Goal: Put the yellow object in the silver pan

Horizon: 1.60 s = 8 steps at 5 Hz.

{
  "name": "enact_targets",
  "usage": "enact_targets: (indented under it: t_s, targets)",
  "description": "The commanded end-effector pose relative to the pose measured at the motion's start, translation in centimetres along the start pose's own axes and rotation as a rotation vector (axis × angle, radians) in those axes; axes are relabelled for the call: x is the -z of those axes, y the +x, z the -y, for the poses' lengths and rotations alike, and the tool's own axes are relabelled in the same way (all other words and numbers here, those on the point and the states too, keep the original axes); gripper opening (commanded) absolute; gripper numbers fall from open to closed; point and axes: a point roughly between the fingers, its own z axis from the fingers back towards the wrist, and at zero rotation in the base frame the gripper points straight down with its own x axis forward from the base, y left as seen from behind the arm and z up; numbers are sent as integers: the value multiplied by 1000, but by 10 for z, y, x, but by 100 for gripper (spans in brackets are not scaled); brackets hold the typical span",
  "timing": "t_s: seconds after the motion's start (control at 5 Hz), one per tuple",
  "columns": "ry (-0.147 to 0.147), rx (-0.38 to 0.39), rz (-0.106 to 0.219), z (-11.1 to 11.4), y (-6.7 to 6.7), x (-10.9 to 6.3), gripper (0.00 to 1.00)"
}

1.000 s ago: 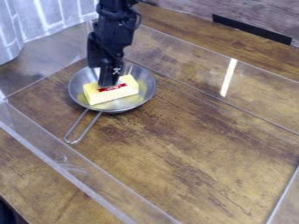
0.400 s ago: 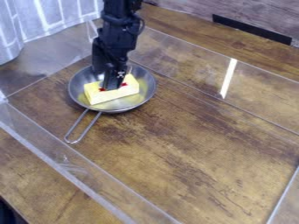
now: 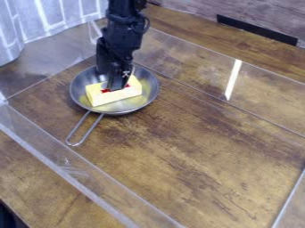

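While pointing down, hand (image 3: 113, 78) gapes (wide) — over yellow object (image 3: 120, 91).

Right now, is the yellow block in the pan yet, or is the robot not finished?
Nearly finished. Done: the yellow object lies inside the silver pan, on its bottom. In hand: nothing looks held; the gripper hangs straight over the block with its jaws open, close above its labelled top. Left: probably only lifting the arm away. Whether the jaws touch the block is hard to tell from this view.
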Motion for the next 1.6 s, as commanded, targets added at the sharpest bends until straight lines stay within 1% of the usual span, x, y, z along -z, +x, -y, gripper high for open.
enact_targets:
  t_s: [0.0,1.4]
  targets:
    - [20,17,25,3,11,-3,100]
    - [-6,25,3,1,21,37,100]
